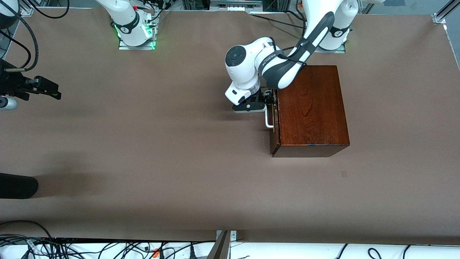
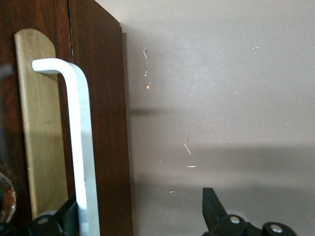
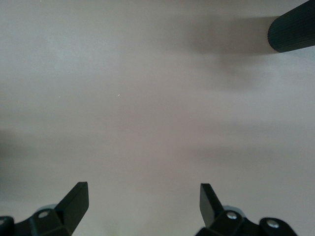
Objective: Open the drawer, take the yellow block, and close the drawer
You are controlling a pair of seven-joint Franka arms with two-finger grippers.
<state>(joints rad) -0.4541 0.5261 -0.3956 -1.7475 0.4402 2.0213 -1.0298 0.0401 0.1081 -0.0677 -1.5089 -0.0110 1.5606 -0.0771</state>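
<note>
The glossy dark-brown wooden box (image 1: 311, 108) stands toward the left arm's end of the table. Its drawer (image 1: 274, 124) is pushed in, with the white bar handle (image 1: 268, 118) on its dark front (image 2: 101, 123). My left gripper (image 1: 266, 99) is at the handle's end nearest the robots, and it is open. In the left wrist view the handle (image 2: 81, 147) runs past one black finger (image 2: 66, 216), while the other finger (image 2: 212, 206) hangs over bare table. My right gripper (image 1: 54, 91) waits open above the table's right-arm end, with nothing between its fingers (image 3: 74, 201). The yellow block is hidden.
A black cylinder (image 1: 18, 185) juts in at the table's right-arm end, nearer the front camera; it also shows in the right wrist view (image 3: 293, 29). Cables lie along the near edge (image 1: 107, 248). Brown tabletop (image 1: 161, 144) spreads between the arms.
</note>
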